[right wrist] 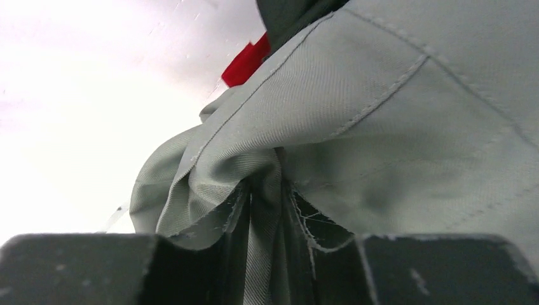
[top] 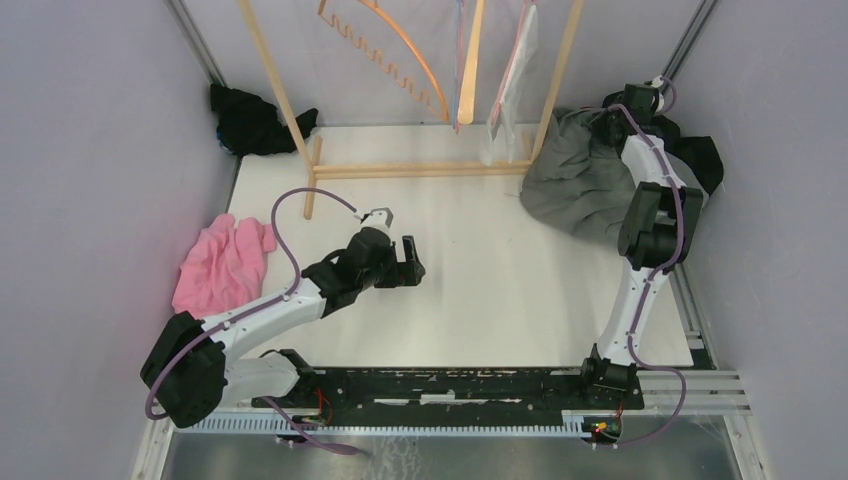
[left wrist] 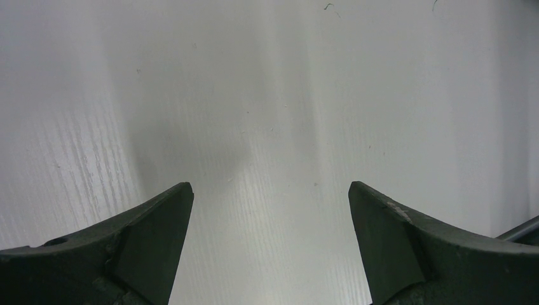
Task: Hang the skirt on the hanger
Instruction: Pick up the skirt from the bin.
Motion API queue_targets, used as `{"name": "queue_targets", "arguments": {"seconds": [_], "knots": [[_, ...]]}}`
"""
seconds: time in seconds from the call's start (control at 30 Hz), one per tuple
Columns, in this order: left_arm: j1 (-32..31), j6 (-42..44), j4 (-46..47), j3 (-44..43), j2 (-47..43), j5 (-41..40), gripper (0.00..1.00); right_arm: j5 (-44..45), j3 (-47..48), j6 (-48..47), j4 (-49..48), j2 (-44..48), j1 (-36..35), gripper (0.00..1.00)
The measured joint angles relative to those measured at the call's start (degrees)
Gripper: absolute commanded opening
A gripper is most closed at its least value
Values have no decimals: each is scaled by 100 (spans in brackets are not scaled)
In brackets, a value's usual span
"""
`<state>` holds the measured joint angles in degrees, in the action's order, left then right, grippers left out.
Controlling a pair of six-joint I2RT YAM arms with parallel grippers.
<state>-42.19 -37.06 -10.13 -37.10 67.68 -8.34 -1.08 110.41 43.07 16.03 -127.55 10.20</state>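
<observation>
Right claw point(right wrist: 267, 270) pinching a bunched skirt point(top: 575, 185) fold, upper right of frame | hanger point(top: 400, 60) is upper middle, so left of my grip | left claw point(top: 405, 262) spread wide, holding nothing, mid-left | right arm's way nearer imo

arms 2 | end effectors 2: left end effector point(top: 410, 262), right end effector point(right wrist: 267, 254) | grey skirt point(top: 575, 185) 1 | pink cloth point(top: 220, 265) 1 | black garments 2: back-left black garment point(top: 250, 120), right-side black garment point(top: 705, 160) | wooden rack point(top: 420, 170) 1 | orange notched hanger point(top: 400, 55) 1 | worktop point(top: 480, 290) 1
</observation>
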Motion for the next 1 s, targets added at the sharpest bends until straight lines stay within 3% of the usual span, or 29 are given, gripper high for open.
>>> {"name": "queue_targets", "arguments": {"seconds": [0.33, 0.77, 1.0], "knots": [[0, -2, -4, 177, -87, 0, 99, -549, -1027, 219, -942, 474, -35, 1], [0, -2, -7, 284, -350, 4, 99, -387, -2295, -232, -1071, 3648, -72, 1], [0, -2, -15, 313, -562, 7, 99, -743, -2632, -555, -396, 5084, -79, 1]]}}
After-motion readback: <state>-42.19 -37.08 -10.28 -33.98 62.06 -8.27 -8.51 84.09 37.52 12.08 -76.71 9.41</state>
